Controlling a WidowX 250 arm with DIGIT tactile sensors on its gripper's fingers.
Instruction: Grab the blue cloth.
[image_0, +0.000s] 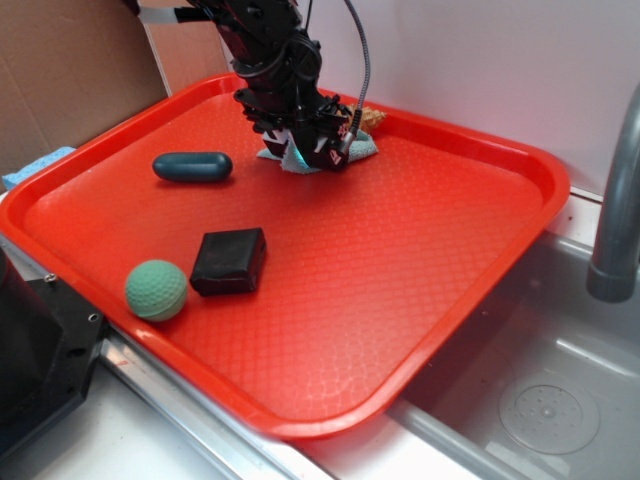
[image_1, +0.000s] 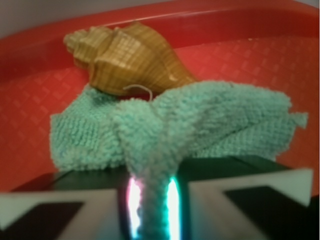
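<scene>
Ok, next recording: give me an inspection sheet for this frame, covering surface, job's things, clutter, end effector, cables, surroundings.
Surface: red tray with textured floor, resting over a metal sink.
Job's things: blue cloth at the tray's far edge, a fold bunched up between the fingers.
Clutter: seashell resting on the cloth's far side; dark teal capsule; black block; green ball.
End effector: down at the cloth, shut on its pinched fold.
Cables: grey cable arcing down to the end effector.
Surroundings: faucet pipe at right, cardboard behind left, a pale blue item outside the tray.
</scene>
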